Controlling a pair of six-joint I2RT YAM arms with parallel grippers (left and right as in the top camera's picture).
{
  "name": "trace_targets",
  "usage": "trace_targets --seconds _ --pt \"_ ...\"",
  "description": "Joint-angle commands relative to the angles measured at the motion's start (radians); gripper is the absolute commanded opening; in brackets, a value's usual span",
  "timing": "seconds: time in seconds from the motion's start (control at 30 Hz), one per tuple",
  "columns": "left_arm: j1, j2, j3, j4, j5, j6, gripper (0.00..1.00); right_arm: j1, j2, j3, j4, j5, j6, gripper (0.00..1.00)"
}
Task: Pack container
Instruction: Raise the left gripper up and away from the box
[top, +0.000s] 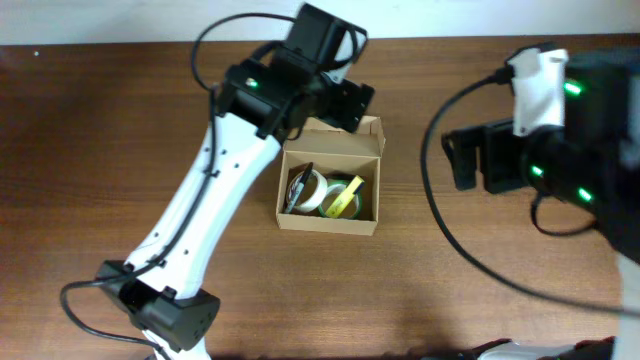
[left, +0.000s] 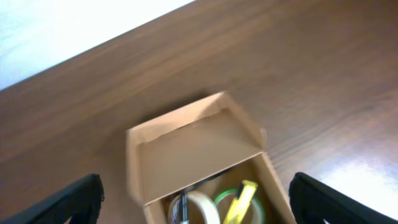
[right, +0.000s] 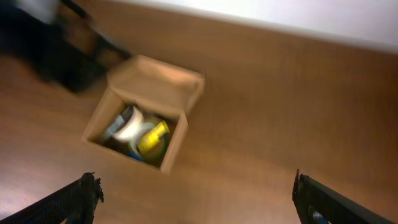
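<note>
The container (top: 329, 221) is a small tan cardboard box with its flap lid (top: 335, 137) standing open at the back. Inside lie a white tape roll (top: 309, 190), a green tape roll (top: 356, 198) with a yellow item (top: 343, 200) across it, and a black pen. My left gripper (top: 345, 100) hovers over the lid. In the left wrist view it (left: 196, 186) is open, and the box (left: 186, 149) lies below between the fingers. My right gripper (top: 465, 160) is to the right of the box. In the right wrist view it (right: 196, 190) is open and empty over bare table, with the box (right: 174, 146) at the upper left.
The brown wooden table (top: 480, 290) runs to a pale far edge at the top (top: 120, 20). Black cables loop from both arms (top: 440, 200). The left arm's base (top: 170, 310) stands at the front left.
</note>
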Motion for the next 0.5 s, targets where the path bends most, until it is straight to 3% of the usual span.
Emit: trace_targets --seconds 0.0,0.1,0.17,0.27,0.37,0.47 --pt "0.069 -0.007 0.014 -0.064 -0.071 -0.107 0.92 -0.058 0.014 -0.120 -0.008 0.023 0.063 0.99" --pt "0.138 -0.002 0.014 -0.145 -0.076 -0.129 0.89 -0.109 0.024 -0.220 -0.008 -0.015 0.063 1.00" --pt "0.195 0.004 0.014 -0.191 -0.072 -0.132 0.78 -0.145 0.030 -0.282 -0.008 -0.045 0.063 0.77" --pt "0.283 0.019 0.006 -0.237 -0.068 -0.174 0.68 -0.193 0.041 -0.361 -0.007 -0.067 0.063 0.33" --pt "0.359 0.036 -0.021 -0.251 -0.040 -0.204 0.61 -0.230 0.056 -0.429 -0.001 -0.078 0.061 0.18" --pt "0.404 0.068 -0.056 -0.251 -0.015 -0.219 0.36 -0.242 0.074 -0.474 0.019 -0.084 0.058 0.08"
